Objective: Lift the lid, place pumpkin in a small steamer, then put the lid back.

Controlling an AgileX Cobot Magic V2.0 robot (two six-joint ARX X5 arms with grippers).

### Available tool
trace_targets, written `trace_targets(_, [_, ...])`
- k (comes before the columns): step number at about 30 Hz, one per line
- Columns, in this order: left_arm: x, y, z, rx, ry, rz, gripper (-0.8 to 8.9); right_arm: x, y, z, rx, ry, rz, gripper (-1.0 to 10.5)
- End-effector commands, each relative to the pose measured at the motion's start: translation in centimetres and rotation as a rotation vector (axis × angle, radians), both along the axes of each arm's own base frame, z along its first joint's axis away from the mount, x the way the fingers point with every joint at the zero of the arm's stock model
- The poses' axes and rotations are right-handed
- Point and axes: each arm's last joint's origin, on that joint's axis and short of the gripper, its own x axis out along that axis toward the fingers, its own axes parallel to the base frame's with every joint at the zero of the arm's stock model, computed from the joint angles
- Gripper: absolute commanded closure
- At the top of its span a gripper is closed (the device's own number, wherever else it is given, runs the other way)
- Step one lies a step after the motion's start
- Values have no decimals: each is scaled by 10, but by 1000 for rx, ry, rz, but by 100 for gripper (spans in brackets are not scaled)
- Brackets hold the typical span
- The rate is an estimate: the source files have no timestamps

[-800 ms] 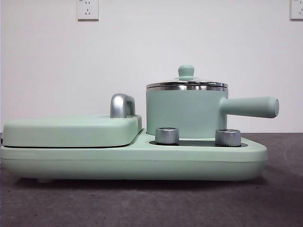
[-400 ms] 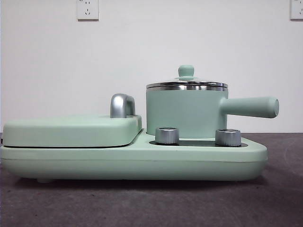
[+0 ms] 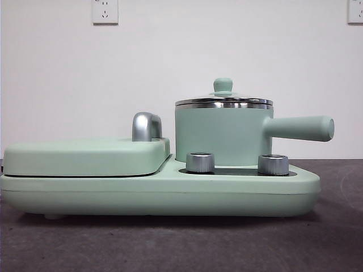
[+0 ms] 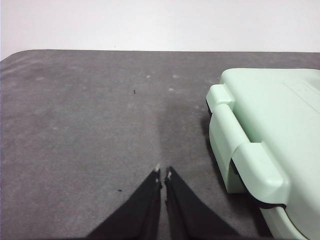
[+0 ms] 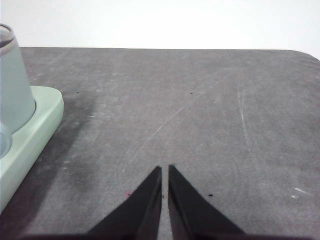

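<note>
— Where's the lid?
— On the steamer, right of the flat cover. Glass, steel rim: fragile, slick, so I'd pinch the knob.
— What's inside?
— Can't tell; no pumpkin in sight.
— Claws?
— Left gripper and right gripper — both clenched, empty, off to either side.

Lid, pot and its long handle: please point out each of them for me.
lid (image 3: 223, 85), front view, on its small green knob
pot (image 3: 218, 136), front view, on its green side wall
long handle (image 3: 300, 128), front view, middle of the handle
</note>
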Motion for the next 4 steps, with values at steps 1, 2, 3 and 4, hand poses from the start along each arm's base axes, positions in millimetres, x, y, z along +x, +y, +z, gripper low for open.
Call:
trace_targets(1, [1,0,-7,1,24,3,794,0,0,-1,-8,-5,-1,928])
trace_targets(2, [1,0,-7,1,24,3,794,0,0,-1,-8,-5,-1,928])
trace_targets(3, [1,0,-7,1,24,3,794,0,0,-1,-8,-5,-1,928])
trace_targets(4, [1,0,-7,1,24,2,794,0,0,-1,-8,-5,-1,928])
